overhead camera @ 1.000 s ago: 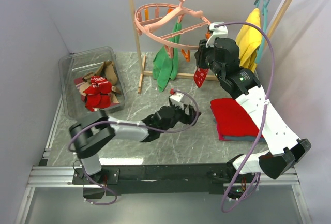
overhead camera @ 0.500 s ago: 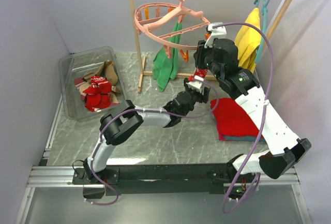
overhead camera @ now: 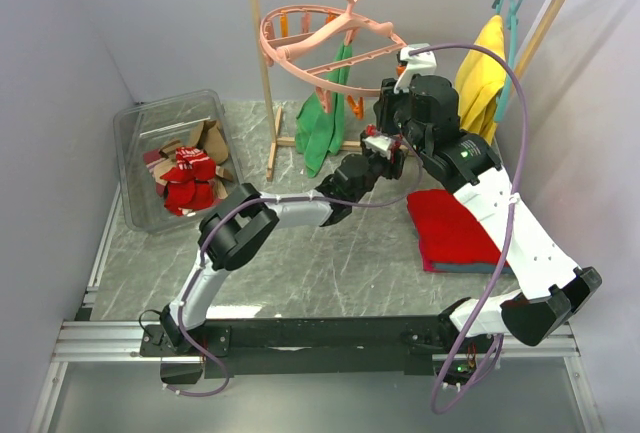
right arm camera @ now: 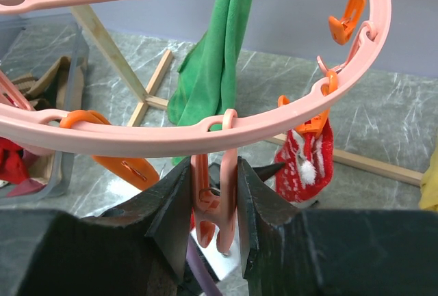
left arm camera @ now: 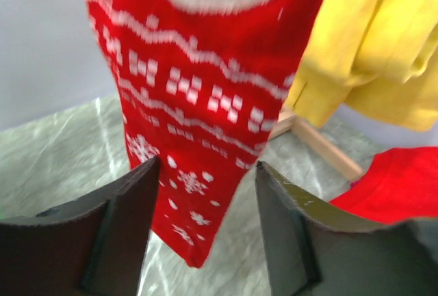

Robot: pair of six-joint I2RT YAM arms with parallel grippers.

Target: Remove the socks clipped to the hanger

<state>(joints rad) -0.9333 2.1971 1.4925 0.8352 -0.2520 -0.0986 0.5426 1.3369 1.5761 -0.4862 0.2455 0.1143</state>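
Leftward, red and tan socks (overhead camera: 188,181) in the clear plastic bin (overhead camera: 131,173)

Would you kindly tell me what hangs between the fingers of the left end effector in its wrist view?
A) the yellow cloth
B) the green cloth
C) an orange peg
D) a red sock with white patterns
D: the red sock with white patterns hangs in the gap of the open left end effector, while the yellow cloth lies off to one side.

Left end effector (left arm camera: 205,173) agape; right (right arm camera: 213,173) narrow
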